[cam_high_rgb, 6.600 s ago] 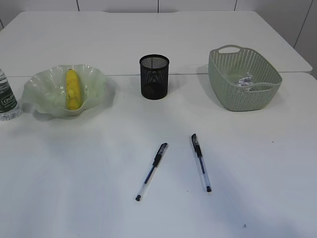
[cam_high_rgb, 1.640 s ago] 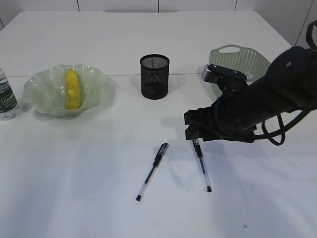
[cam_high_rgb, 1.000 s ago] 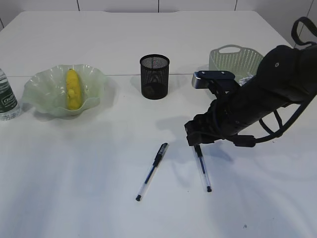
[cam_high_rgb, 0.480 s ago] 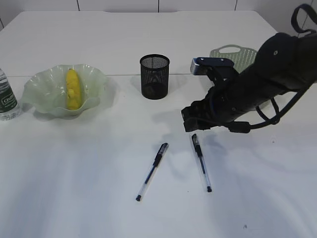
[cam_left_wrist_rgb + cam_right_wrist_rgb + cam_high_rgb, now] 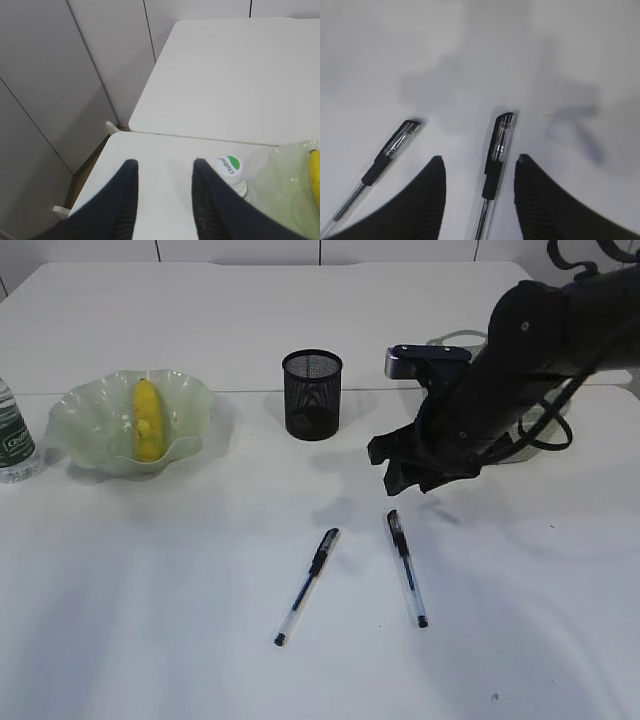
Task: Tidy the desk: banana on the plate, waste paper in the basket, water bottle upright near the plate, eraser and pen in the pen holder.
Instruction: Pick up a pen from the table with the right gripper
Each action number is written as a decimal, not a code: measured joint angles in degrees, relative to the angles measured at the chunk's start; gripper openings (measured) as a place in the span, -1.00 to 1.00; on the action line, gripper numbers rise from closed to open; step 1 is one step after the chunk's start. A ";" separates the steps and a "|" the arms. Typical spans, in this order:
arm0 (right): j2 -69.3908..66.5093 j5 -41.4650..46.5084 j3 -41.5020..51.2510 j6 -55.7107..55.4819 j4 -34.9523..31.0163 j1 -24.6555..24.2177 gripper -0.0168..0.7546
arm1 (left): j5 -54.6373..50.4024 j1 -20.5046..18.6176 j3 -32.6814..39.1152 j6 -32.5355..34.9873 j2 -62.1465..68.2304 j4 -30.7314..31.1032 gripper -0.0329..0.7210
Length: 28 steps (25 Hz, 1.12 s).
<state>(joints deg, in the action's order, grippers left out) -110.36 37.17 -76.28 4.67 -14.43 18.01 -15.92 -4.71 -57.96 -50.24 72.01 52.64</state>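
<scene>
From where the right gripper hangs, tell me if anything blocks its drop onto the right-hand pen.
Nothing visible does. The right gripper is open above the right-hand pen, which shows between its jaws; the other pen lies apart.

White table [image 5: 150, 620] carries two pens: one [image 5: 406, 567] directly below the right hand [image 5: 405, 468], the other [image 5: 307, 586] to its left; pen holder [image 5: 311, 395], plate [image 5: 128, 420], bottle [image 5: 14, 445] further left; basket [image 5: 525, 445] behind.
</scene>
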 joint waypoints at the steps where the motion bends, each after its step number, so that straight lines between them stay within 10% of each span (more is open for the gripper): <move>1: -0.42 0.70 -0.89 -1.42 1.05 0.00 -0.09 | 0.00 0.00 0.00 0.00 0.00 0.00 -0.26; 28: -10.40 11.37 -9.54 -20.46 13.26 4.59 -0.09 | -0.09 0.00 0.00 0.00 0.00 -0.12 -0.27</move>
<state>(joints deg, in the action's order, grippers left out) -120.75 48.54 -85.82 -15.79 -1.18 22.61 -16.01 -4.71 -57.96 -50.24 72.01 52.52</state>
